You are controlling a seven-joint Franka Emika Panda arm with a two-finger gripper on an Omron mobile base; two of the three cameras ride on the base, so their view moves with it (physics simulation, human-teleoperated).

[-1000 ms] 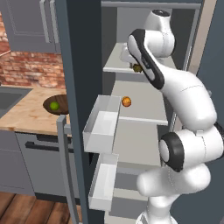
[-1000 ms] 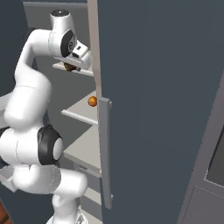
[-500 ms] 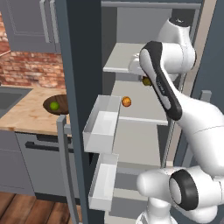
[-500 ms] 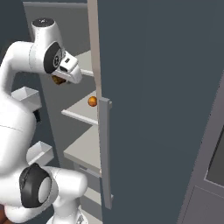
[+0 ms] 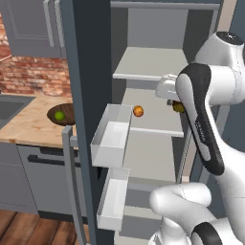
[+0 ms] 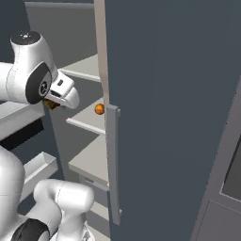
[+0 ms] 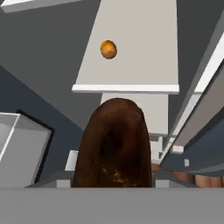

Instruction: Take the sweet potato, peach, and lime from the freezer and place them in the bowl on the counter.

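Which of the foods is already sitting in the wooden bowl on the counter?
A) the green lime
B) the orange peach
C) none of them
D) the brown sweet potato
A: the lime lies in the bowl, while the peach sits on a shelf of the freezer and the sweet potato is in the gripper.

Tall dark blue-grey freezer (image 5: pixel 86 57) open, pale grey shelves and white door bins exposed. Small smooth orange peach (image 5: pixel 138 111) near the front left edge of the middle shelf. Two-finger gripper (image 5: pixel 175 105) just off that shelf's right side, clamped on the knobbly dark brown sweet potato (image 5: pixel 178 107). Bright green lime (image 5: pixel 59 115) inside the dark wooden bowl (image 5: pixel 67 109), at the right end of the tan wood-grain counter (image 5: pixel 24 125).
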